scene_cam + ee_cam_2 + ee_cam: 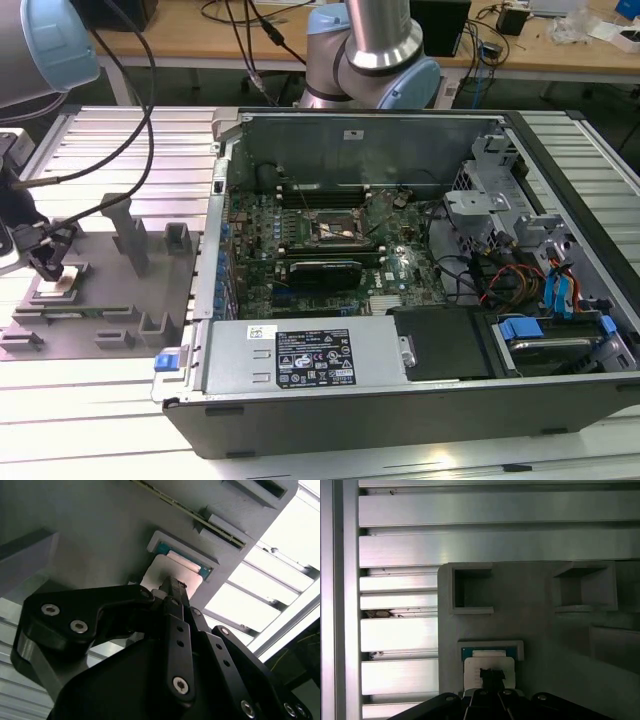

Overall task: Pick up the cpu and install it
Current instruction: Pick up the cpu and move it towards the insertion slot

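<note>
At the exterior view's left, the black gripper (47,265) hangs low over a grey plastic fixture plate (110,285) lying on the ribbed aluminium table (100,400). The cpu (68,283) sits just beside its tip, a pale square in a shallow pocket of that plate. In both wrist views the fingers (177,625) look pressed together into one narrow tip, and that tip overlaps the cpu's silver-white top (489,665) – I cannot tell if it touches. A green edge shows around the pocket (467,653). Further right stands the open computer case (300,425), with the motherboard (300,250) inside and its dark socket frame (335,232) at the middle – well apart from the cpu. Blue-tabbed drive bays (560,290) fill the case's right end.
</note>
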You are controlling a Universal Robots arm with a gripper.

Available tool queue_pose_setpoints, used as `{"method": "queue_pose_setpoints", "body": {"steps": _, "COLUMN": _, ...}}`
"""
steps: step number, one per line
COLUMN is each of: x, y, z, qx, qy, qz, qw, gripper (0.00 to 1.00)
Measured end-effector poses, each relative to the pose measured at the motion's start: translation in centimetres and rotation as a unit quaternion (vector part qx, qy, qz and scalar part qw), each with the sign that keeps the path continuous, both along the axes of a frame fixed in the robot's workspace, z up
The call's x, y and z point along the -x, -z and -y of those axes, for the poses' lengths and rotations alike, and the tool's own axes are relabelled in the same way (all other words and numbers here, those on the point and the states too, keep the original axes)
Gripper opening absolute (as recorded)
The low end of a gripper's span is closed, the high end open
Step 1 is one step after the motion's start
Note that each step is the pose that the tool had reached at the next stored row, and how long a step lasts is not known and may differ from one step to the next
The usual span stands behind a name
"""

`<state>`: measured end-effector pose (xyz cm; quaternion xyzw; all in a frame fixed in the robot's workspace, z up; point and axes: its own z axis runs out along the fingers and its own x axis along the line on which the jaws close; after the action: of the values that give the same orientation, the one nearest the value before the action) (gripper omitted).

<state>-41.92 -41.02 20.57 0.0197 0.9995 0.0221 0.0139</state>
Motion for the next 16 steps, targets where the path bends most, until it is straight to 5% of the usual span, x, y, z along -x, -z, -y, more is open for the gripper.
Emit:
{"method": "queue_pose_setpoints", "body": {"steps": 6, "x": 0.00, "y": 0.00, "z": 0.00, "qx": 0.0000, "qy": 0.000, "qz": 0.0000, "qw": 1.0000, "gripper": 0.36}}
{"method": "queue_pose_setpoints", "body": {"steps": 7, "x": 0.00, "y": 0.08, "z": 0.00, "qx": -0.0001, "qy": -0.001, "qz": 0.0001, "qw": 1.0000, "gripper": 0.66}}
{"method": "queue_pose_setpoints", "body": {"steps": 10, "x": -0.13, "y": 1.56, "z": 0.00, "qx": 0.0005, "qy": -0.001, "qz": -0.0045, "qw": 1.0000, "gripper": 0.66}}
{"method": "queue_pose_setpoints", "body": {"steps": 16, "x": -0.15, "y": 1.69, "z": -0.03, "qx": 0.0004, "qy": -0.001, "qz": -0.0043, "qw": 1.0000, "gripper": 0.66}}
